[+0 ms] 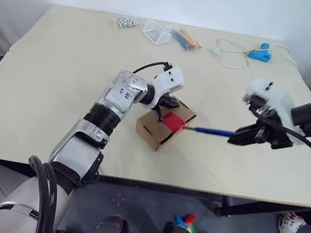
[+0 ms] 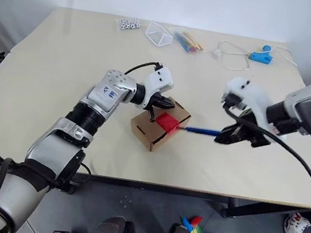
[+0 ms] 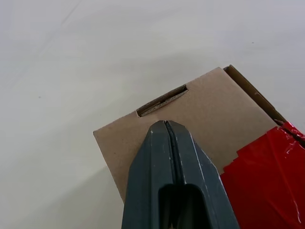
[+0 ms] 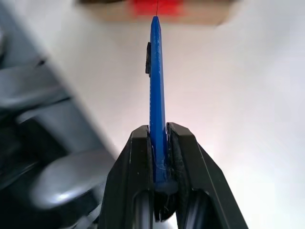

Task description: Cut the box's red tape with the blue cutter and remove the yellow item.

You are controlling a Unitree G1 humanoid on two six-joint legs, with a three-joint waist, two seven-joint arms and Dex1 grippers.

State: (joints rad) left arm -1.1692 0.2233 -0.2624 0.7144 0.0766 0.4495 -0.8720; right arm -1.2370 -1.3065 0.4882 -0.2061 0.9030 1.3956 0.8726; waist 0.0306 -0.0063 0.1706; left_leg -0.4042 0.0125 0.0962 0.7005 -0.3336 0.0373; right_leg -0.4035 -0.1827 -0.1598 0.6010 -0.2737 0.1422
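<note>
The small brown cardboard box [image 1: 163, 125] lies near the table's front edge, with the red tape [image 1: 172, 122] across its top. My left gripper [image 1: 162, 113] is shut and its black tips press on the box top just beside the tape [image 3: 267, 176]. To the right of the box, my right gripper [image 1: 244, 136] is shut on the blue cutter [image 1: 211, 132]. The cutter slants down and points left, its tip at the box's right edge by the tape. The yellow item is hidden.
At the table's far edge lie a light-blue gadget with a white cable [image 1: 258, 54], a clear bag of coloured sticks [image 1: 172, 36] and some small dice [image 1: 126, 22]. Bare tabletop [image 1: 62, 80] stretches left of the box.
</note>
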